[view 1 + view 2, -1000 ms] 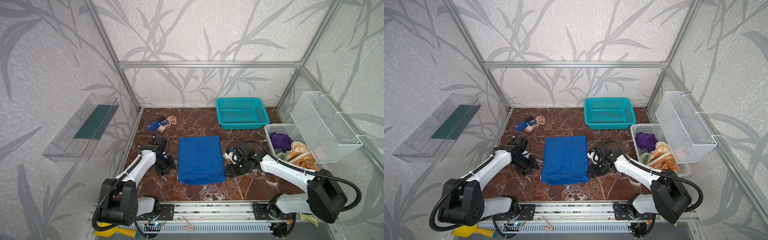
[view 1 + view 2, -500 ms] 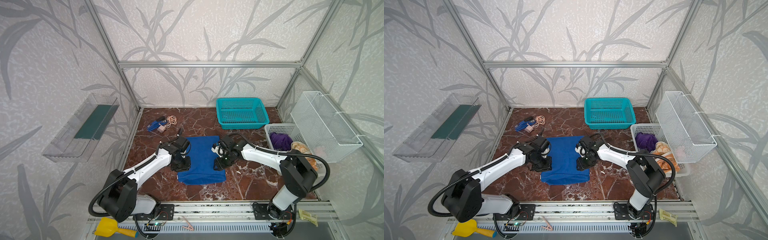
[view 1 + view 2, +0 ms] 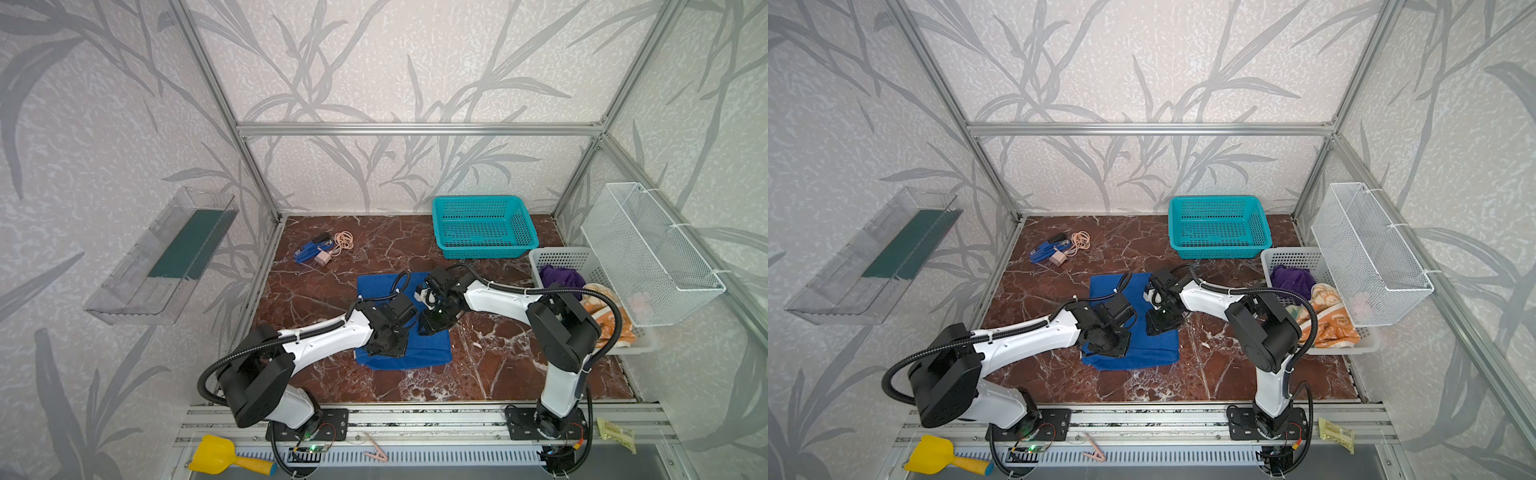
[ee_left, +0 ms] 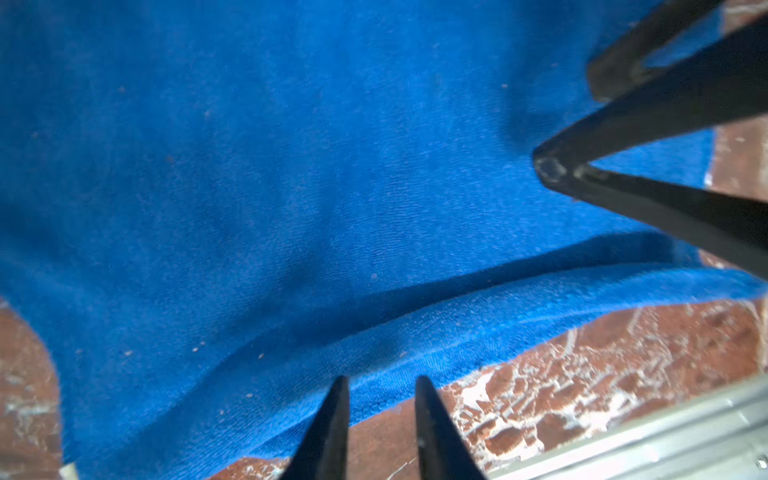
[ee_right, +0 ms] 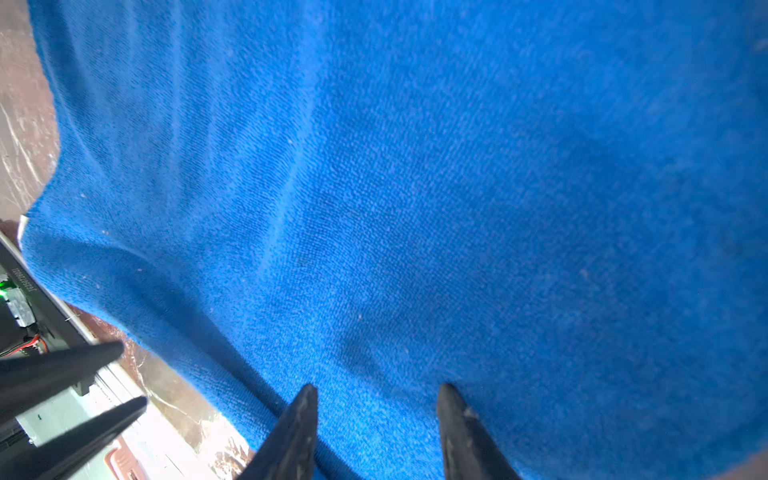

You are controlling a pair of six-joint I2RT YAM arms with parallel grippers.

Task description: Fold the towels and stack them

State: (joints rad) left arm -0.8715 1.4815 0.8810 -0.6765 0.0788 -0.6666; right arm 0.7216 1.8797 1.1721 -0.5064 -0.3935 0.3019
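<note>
Left gripper (image 4: pixel 380 380): fingers slightly apart, tips at the near edge of the blue towel (image 4: pixel 291 166), nothing pinched between them. Right gripper (image 5: pixel 376 386): wider gap, tips low over the same towel, plain cloth showing between, no grip seen. Whether the tips touch the cloth can't be told.

The towel lies flat mid-table on the brown marble tabletop (image 3: pixel 498 365), with a soft fold ridge near its front edge. The purple towel (image 3: pixel 559 278) and orange towel (image 3: pixel 606 316) sit bunched in the white basket (image 3: pixel 552 255) at the right. The teal basket (image 3: pixel 484 226) is at the back.

Walls have grey leaf wallpaper, with a wire basket (image 3: pixel 648 257) on the right wall and a clear shelf (image 3: pixel 162 257) on the left.

Finger gaps show only in the wrist views; in both top views the wrist bodies hide them. Baskets show in the top views only.
</note>
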